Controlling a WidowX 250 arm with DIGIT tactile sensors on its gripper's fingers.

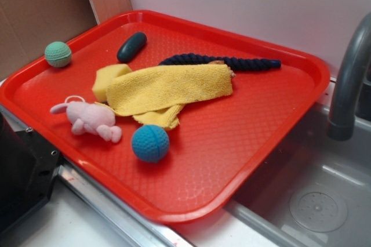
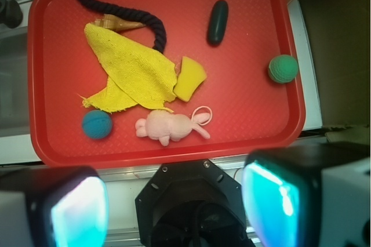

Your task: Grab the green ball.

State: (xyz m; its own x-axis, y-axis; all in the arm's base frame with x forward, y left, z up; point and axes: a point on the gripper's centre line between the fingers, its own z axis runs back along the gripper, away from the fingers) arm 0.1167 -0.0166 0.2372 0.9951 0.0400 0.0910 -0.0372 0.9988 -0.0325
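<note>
Under yellow cloth (image 1: 168, 87), half-hidden rope (image 1: 232, 61)

Toy kitchen — sink basin (image 1: 324, 200), grey faucet (image 1: 348, 79).

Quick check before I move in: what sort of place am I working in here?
Likely a toy kitchen sink setup: a grey faucet over a basin with a drain, and a red tray of small toys beside it.
</note>
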